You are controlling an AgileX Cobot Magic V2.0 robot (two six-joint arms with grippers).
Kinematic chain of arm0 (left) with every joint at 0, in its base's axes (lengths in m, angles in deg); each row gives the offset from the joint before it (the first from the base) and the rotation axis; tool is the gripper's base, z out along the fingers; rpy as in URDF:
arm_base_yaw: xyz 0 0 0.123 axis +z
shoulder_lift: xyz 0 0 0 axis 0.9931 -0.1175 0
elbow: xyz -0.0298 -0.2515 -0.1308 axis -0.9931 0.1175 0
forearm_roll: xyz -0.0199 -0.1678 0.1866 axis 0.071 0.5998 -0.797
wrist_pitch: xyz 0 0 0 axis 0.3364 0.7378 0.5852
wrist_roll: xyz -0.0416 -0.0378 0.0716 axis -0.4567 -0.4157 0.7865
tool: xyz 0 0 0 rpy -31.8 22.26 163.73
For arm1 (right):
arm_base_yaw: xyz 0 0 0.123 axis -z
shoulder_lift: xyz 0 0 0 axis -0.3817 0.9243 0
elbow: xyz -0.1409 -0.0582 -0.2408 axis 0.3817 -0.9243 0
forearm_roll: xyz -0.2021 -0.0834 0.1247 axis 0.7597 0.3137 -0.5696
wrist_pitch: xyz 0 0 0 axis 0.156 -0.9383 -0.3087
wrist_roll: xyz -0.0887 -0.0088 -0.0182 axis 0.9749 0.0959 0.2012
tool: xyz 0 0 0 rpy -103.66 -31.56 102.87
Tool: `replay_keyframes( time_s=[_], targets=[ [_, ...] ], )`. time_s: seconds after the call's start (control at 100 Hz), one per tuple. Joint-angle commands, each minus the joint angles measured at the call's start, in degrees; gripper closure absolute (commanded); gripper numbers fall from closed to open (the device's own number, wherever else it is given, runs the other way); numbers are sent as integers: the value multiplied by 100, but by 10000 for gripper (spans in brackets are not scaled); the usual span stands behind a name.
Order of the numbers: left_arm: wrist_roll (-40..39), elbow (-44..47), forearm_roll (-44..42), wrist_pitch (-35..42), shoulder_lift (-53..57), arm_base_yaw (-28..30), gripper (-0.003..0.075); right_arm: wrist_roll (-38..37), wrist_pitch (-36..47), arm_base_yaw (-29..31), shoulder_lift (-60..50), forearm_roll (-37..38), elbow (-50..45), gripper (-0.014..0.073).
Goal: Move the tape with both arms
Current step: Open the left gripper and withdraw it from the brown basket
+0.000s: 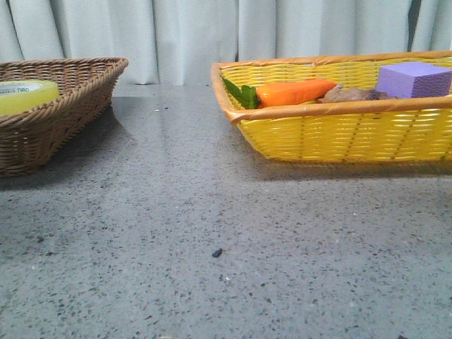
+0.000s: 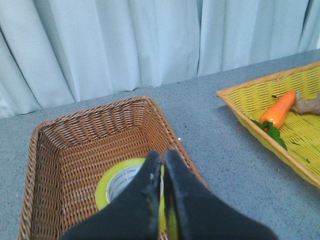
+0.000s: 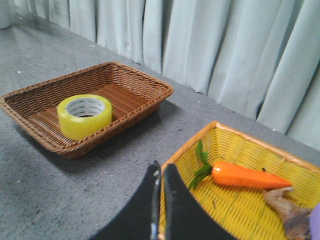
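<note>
The tape (image 1: pixel 25 95) is a yellow roll with a white printed core, lying flat in the brown wicker basket (image 1: pixel 70 106) at the table's left. In the left wrist view my left gripper (image 2: pixel 163 155) hangs above the tape (image 2: pixel 115 182), fingers closed together and holding nothing. The right wrist view shows the tape (image 3: pixel 84 116) standing free in the basket (image 3: pixel 145 102), with no arm near it. My right gripper (image 3: pixel 161 167) is shut and empty above the near left rim of the yellow basket (image 3: pixel 192 140). Neither gripper appears in the front view.
The yellow basket (image 1: pixel 339 134) at the right holds an orange carrot (image 1: pixel 293 92) with green leaves, a brown knobbly piece (image 1: pixel 349 94) and a purple foam block (image 1: pixel 413 79). Grey speckled table lies between the baskets. Pale curtains hang behind.
</note>
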Motion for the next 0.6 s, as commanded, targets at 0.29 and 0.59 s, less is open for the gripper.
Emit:
replay_keyframes(
  time_s=[0.29,0.59],
  targets=[
    [-5,1848,185,1067,1679,10,741,-283,959,-8,-1584,831,-1498,660],
    [-5,2801,287,1244,2783,10,741,-292,911,-8,-2616,1273,-2060,660]
  ],
)
